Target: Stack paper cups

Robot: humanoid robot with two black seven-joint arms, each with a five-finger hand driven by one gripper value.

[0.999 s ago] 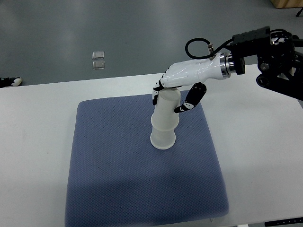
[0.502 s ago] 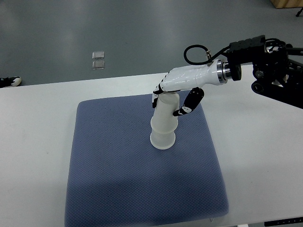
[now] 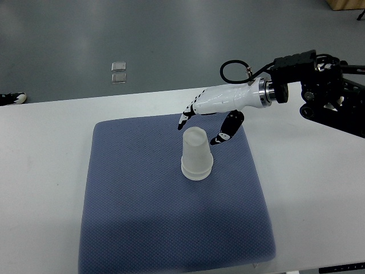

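Mat (image 3: 171, 228), blue-grey, covers the near part of the white bench (image 3: 45, 142). Cups (image 3: 196, 154) stand inverted and nested near the mat's far centre, nothing beside them on the mat. Right hand (image 3: 214, 111) hovers just above and behind the cups, fingers spread, gripping nothing. Two small clear objects (image 3: 118, 72) lie on the grey floor (image 3: 171, 40) beyond the bench.

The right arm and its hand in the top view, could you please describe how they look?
The right hand has a glossy white shell with black joints and black-and-white fingers. A silver ring at the wrist joins it to a black, angular arm, and a black cable loops above the wrist.
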